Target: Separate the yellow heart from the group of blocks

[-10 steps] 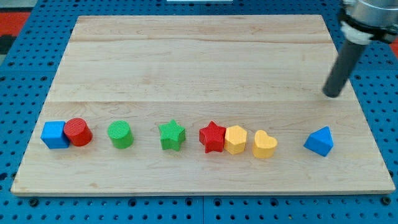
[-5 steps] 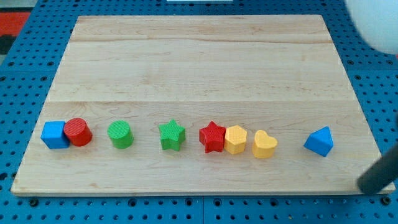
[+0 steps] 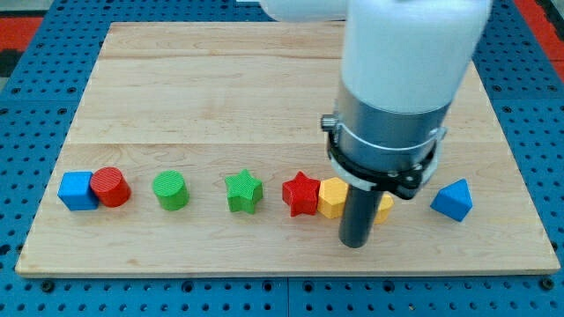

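A row of blocks lies along the board's lower part. The yellow heart [image 3: 384, 206] is mostly hidden behind my rod; only a sliver shows at its right. My tip [image 3: 353, 244] rests on the board just below the gap between the yellow hexagon [image 3: 331, 197] and the heart. The red star [image 3: 300, 194] touches the hexagon's left side. A blue triangular block [image 3: 453, 199] sits apart at the right.
Further left in the row are a green star [image 3: 243, 191], a green cylinder [image 3: 169, 189], a red cylinder [image 3: 110, 187] and a blue cube [image 3: 77, 190] touching it. The wooden board [image 3: 264, 79] lies on a blue pegboard. The arm's body covers the upper right.
My rod swung from the board's right edge, down past the lower right corner, then left to just below the yellow heart. The blocks have not visibly moved.
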`<state>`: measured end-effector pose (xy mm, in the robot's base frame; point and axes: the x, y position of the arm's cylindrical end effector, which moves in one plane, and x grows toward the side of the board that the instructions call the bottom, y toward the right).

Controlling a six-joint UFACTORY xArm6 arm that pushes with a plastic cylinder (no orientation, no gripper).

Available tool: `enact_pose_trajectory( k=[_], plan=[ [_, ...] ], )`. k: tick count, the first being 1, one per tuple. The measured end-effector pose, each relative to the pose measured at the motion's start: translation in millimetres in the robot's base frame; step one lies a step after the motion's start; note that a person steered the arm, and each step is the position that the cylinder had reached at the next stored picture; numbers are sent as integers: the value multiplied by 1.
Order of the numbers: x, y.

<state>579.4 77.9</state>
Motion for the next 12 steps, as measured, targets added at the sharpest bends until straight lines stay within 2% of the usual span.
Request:
enact_pose_trajectory(
  k=[1,3,5,7,8,9,11,12],
  plan=[
    [-1,6],
    [-4,-33],
    [-30,-33],
    [-24,-33],
    [-20,-21],
    [-20,29],
    [-61,51],
    [-74,85]
  ],
)
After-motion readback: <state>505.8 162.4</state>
